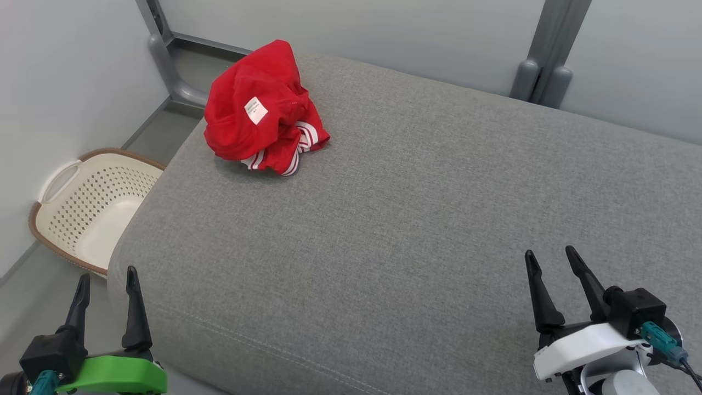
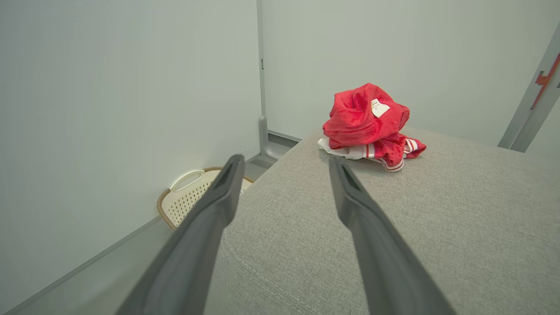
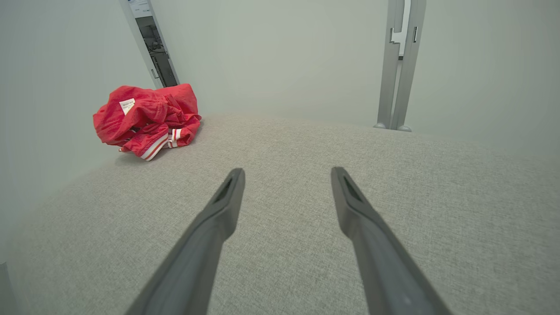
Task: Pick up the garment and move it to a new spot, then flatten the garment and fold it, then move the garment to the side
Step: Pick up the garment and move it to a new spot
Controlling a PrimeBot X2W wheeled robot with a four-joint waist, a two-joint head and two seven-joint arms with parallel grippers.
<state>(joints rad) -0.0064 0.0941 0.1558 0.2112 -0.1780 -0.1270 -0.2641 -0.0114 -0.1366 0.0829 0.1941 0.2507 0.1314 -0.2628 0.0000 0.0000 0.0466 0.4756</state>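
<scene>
Red garment (image 1: 247,137) lies crumpled at the far left corner of the grey cushioned surface (image 1: 411,230), well apart from both grippers. Left gripper (image 1: 107,273) and right gripper (image 1: 549,252) sit at the near edge, jaws apart, empty. Garment judged light, soft and limp; a raised fold atop the heap offers the surest hold. Left wrist view discloses a white underlayer (image 2: 345,152) at the heap's base, where the head view gives striped hems

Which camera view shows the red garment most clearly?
The head view: it looks down on the whole crumpled garment, with its white label and striped trim. Both wrist views show it smaller, from a low side angle, label visible too.
</scene>
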